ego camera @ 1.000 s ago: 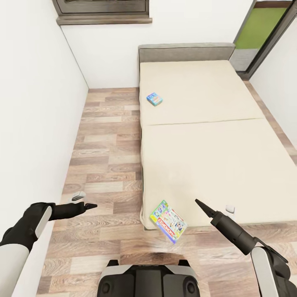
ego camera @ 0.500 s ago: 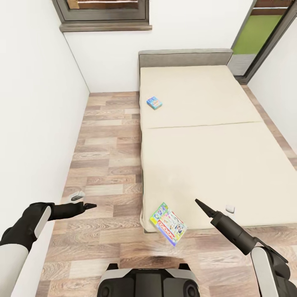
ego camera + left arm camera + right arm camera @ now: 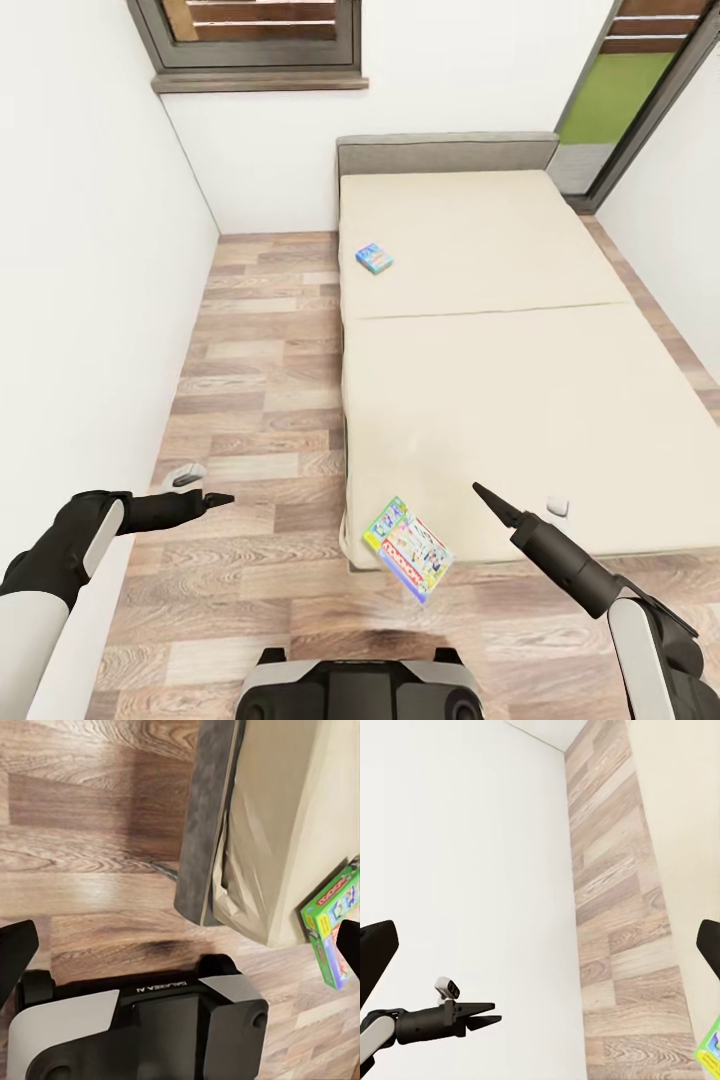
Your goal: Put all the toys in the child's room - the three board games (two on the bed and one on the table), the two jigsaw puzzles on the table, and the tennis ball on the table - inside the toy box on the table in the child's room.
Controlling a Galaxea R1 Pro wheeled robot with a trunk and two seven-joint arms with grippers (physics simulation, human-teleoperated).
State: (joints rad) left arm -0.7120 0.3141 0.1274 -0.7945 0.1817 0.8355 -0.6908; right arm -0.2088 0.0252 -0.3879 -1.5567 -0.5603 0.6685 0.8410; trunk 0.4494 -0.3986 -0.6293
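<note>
Beige mattress covers the bed (image 3: 520, 380), whose near corner sits just ahead of the robot. A white and green board game (image 3: 408, 547) lies on that corner, tilted, part of it hanging past the foot edge over the wood floor (image 3: 265, 400). A small blue board game (image 3: 374, 258) lies flat further up, close to the bed's left edge and well apart from the first.

Between the bed's left side and the white wall (image 3: 80, 300) runs a bare strip of plank floor.

The left gripper (image 3: 218, 498) hangs over this strip near the wall, holding nothing, its fingers spread wide in the left wrist view. The right gripper (image 3: 487, 497) hovers above the mattress just beside the white and green game, also spread and empty.
</note>
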